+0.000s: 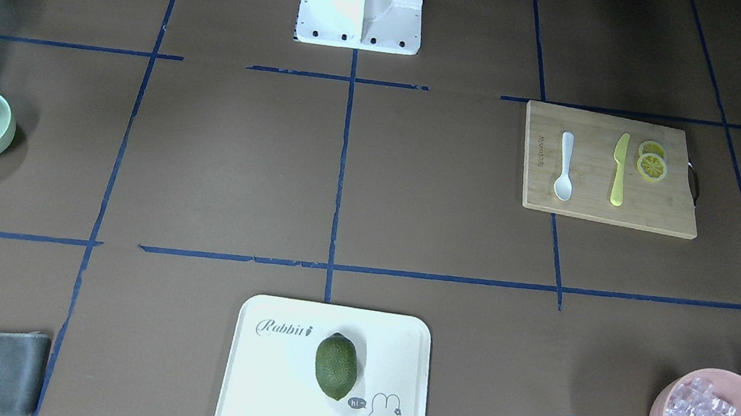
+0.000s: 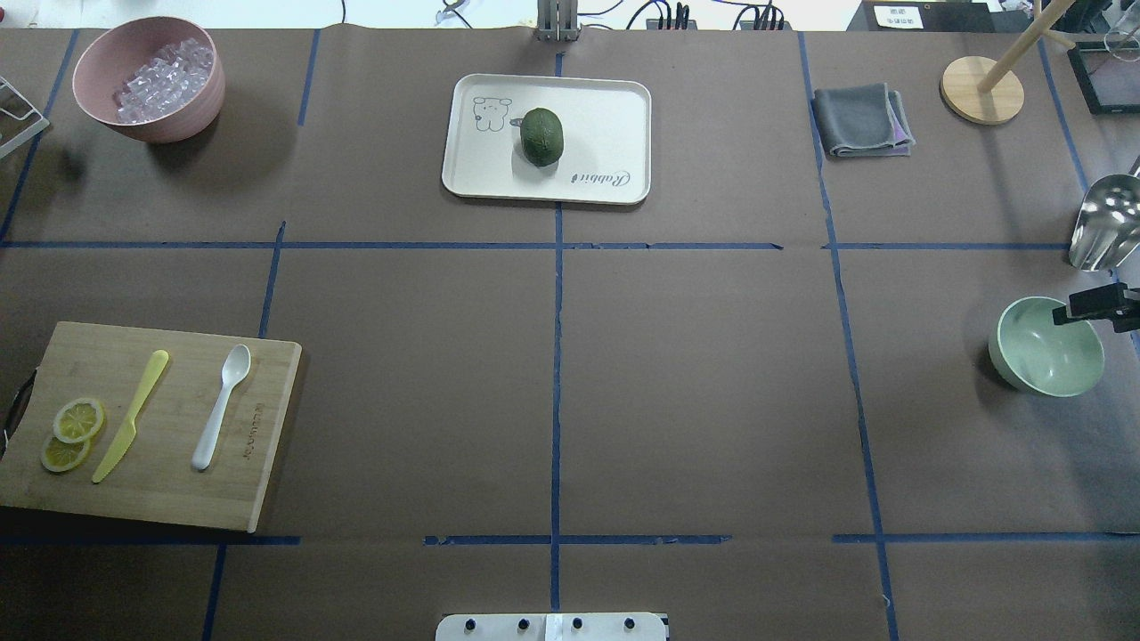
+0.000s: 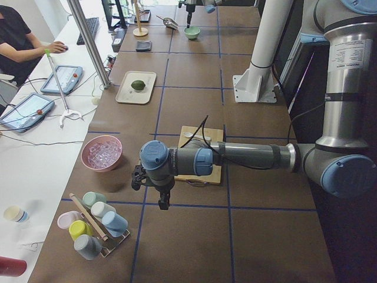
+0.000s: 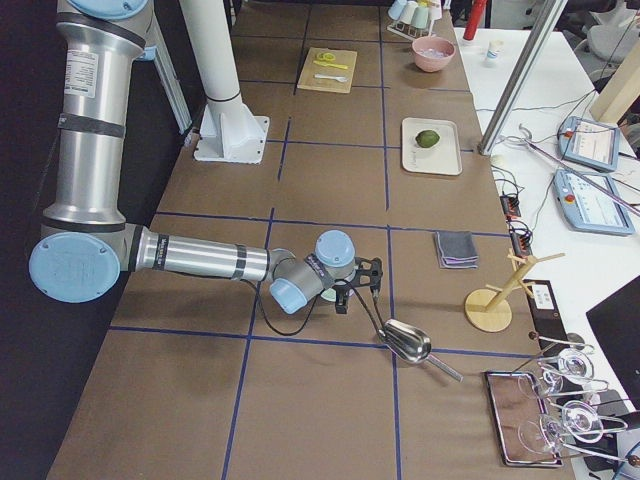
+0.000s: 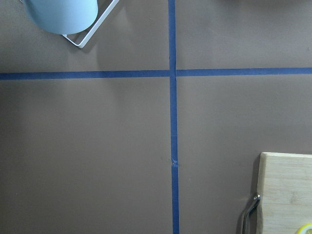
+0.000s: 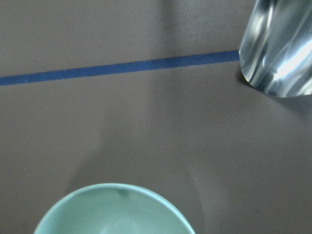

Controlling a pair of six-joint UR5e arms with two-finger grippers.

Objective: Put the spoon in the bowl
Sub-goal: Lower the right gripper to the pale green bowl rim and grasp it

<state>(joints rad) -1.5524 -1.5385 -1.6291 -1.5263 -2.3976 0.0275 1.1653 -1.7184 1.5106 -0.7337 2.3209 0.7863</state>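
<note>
Opening step, nothing lifted yet: across the brown bench (image 2: 695,383), the task's two things lie at opposite edges of the overhead view. The wooden cutting board (image 2: 178,490) sits at lower left and the mint-green bowl (image 2: 1042,352) at the right edge, well apart. The white spoon (image 2: 221,407) lies flat on the board's right half, scoop toward the top of the frame, with the yellow-green knife (image 2: 132,414) beside it on the left, not touching.

I judge the next move to be mine on the right. I should bring the end effector down to the bowl's rim and close on it. Placing the spoon in the bowl would follow.

My left arm (image 3: 247,158) lies stretched level across the middle of the exterior left view, wrist turned down. The left end effector (image 3: 162,200) hangs over bare bench just off the board's edge. My left wrist camera sees the board's corner at lower right. The left end effector is fully open. My right arm (image 4: 190,255) reaches low and level. The right end effector (image 2: 1073,309) pokes in over the bowl's upper right rim, and it is set wide open.
</note>
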